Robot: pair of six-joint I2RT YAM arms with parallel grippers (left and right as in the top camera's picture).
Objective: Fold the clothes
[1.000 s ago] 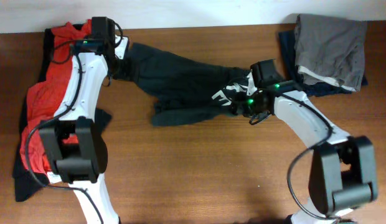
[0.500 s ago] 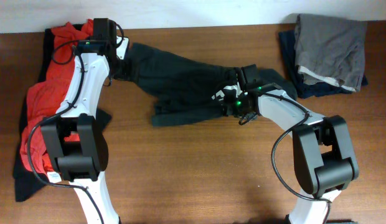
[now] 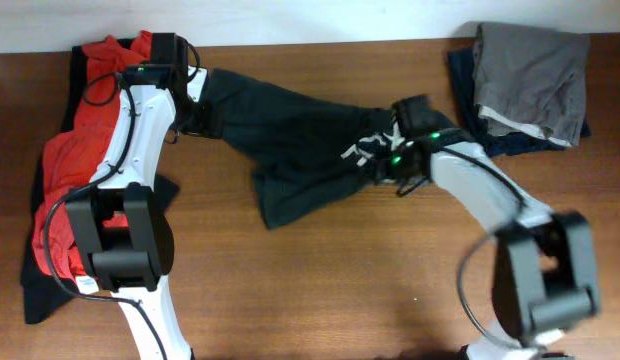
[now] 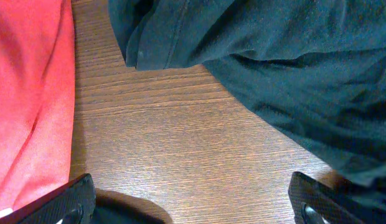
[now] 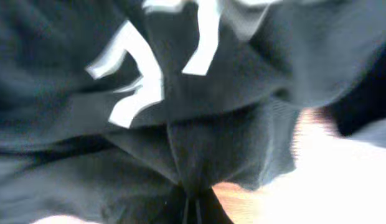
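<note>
A black T-shirt (image 3: 290, 130) with white block letters (image 3: 368, 148) lies bunched and stretched across the table's middle. My right gripper (image 3: 387, 165) is at its right end, shut on a pinched fold of the black cloth (image 5: 180, 124) just below the letters (image 5: 143, 81). A red T-shirt (image 3: 75, 170) lies crumpled at the far left. My left gripper (image 3: 190, 108) hovers wide open beside the black shirt's upper-left end. In the left wrist view its fingers (image 4: 68, 202) span bare wood, with the red shirt (image 4: 25, 93) to the left and the black shirt (image 4: 292, 74) above and right.
A folded stack, grey cloth (image 3: 530, 75) on top of dark blue, sits at the back right corner. Dark cloth (image 3: 40, 290) pokes out from under the red shirt at the left edge. Bare wooden tabletop (image 3: 340, 280) fills the front.
My right gripper has shut on the black shirt and shifted slightly right. The shirt's lower edge has spread down and forward. The left arm has hardly moved.
</note>
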